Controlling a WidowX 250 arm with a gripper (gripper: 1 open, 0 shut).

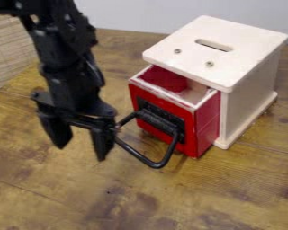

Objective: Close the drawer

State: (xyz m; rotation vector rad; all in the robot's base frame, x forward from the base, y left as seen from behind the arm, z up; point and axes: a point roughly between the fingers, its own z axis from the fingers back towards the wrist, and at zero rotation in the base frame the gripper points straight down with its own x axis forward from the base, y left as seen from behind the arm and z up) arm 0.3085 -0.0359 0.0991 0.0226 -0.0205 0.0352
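Drawer stood part open from its casing, claw hung beside the handle, fingers apart, nothing between them.

The single view looks down at a slant from above the table, on the side the drawer's front faces, near enough that the arm is cut off by the top edge. It faces past the claw toward the wall behind, with the claw left of centre and the casing right of it in the picture.
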